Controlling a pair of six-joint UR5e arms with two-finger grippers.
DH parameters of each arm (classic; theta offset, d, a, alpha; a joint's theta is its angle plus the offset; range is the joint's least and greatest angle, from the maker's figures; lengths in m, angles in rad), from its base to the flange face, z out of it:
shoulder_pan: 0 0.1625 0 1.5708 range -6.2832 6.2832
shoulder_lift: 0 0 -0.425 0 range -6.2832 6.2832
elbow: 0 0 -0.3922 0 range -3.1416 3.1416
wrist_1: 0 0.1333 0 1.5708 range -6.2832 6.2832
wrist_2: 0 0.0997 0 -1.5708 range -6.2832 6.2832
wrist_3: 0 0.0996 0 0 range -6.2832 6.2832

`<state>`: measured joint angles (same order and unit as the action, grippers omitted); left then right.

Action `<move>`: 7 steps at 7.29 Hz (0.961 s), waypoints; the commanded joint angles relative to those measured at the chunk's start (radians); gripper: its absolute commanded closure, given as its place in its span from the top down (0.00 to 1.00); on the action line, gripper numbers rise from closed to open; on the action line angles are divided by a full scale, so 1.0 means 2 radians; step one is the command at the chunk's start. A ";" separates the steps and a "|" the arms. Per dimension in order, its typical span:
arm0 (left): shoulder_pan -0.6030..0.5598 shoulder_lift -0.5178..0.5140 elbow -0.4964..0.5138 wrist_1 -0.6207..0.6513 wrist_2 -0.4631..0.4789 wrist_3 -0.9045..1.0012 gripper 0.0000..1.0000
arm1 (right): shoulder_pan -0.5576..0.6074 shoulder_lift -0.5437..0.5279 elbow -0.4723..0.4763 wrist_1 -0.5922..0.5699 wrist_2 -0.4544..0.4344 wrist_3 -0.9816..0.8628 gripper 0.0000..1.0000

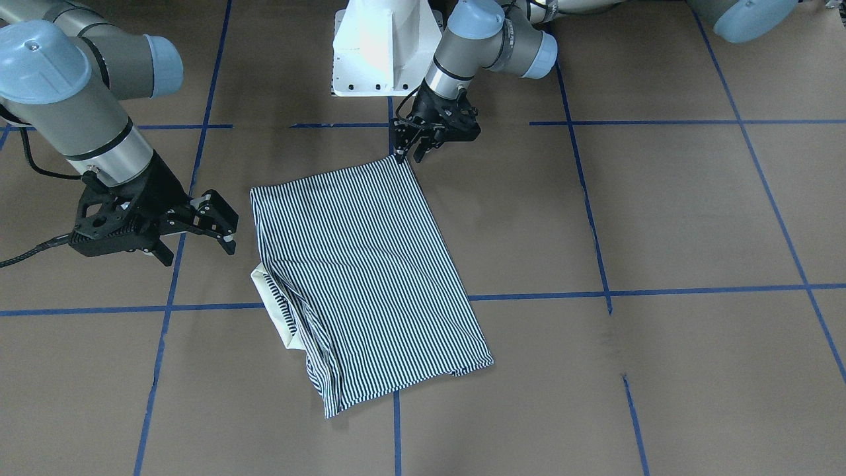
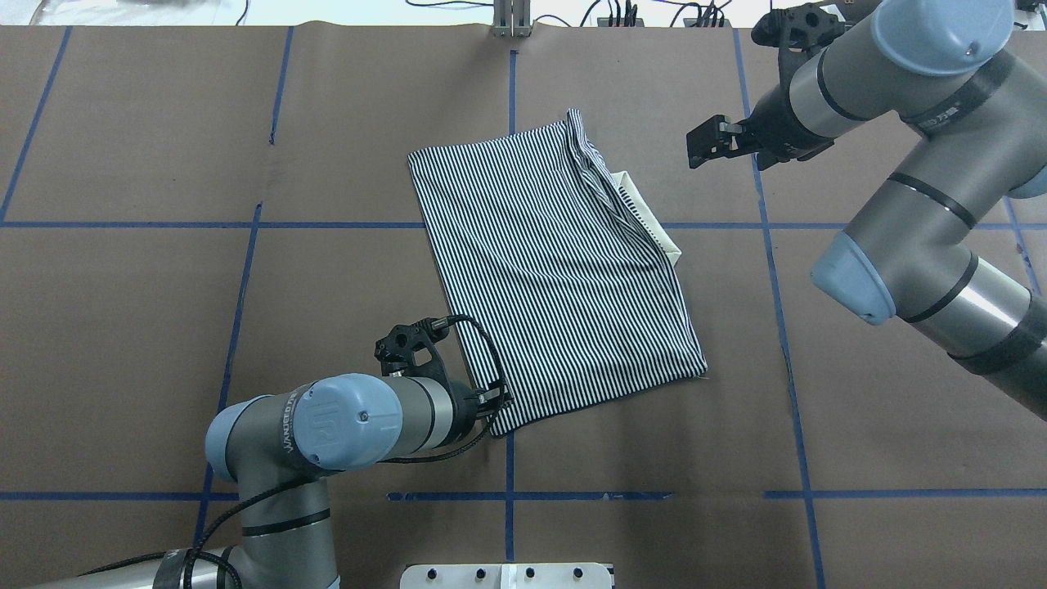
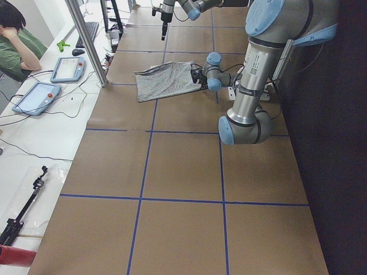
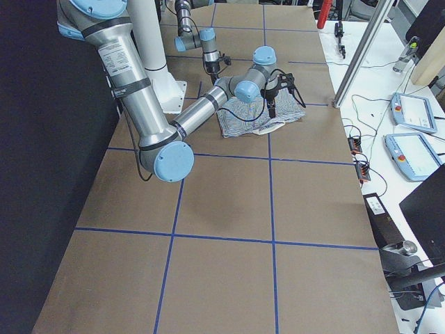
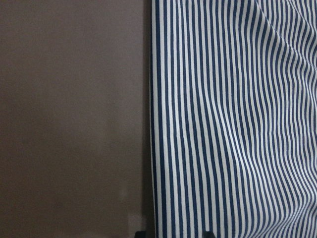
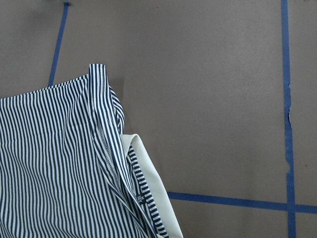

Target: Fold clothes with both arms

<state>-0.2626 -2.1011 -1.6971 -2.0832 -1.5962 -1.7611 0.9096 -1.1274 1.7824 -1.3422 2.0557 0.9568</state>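
Folding partly done: polo shirt (image 1: 370, 264) lies as a flat rectangle on the table (image 1: 661, 218), cream collar (image 1: 271, 301) peeping out. Left gripper (image 1: 410, 153), jaws slightly parted, straddles the robot-side corner. Right gripper (image 1: 201, 246), jaws wide, hangs empty beside the collar edge. Next, probably, both pinch that end's corners for another fold.

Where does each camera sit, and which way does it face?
Front-facing: across the table, facing the robot; left arm, right arm, base.
Overhead: behind the robot, looking down; both arms.
Exterior left: table's left end; left arm near.
Exterior right: opposite end; right arm near.
Left wrist: onto polo shirt; jaw tips.
Right wrist: onto cream collar; no body.
All show the shirt.
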 commanded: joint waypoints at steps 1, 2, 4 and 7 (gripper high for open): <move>0.000 -0.008 0.008 0.000 0.000 0.002 0.48 | 0.000 -0.001 0.001 0.000 -0.001 0.002 1.00; 0.000 -0.008 0.010 0.000 0.000 0.002 0.48 | 0.000 -0.001 0.000 0.000 -0.001 0.002 1.00; 0.000 -0.008 0.015 -0.001 0.000 0.005 0.48 | -0.001 -0.001 0.000 0.000 -0.001 0.002 1.00; 0.000 -0.008 0.015 -0.001 0.000 0.007 0.48 | -0.001 -0.001 0.000 0.000 -0.002 0.002 1.00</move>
<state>-0.2623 -2.1169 -1.6681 -2.0846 -1.5956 -1.7483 0.9082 -1.1280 1.7825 -1.3422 2.0530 0.9617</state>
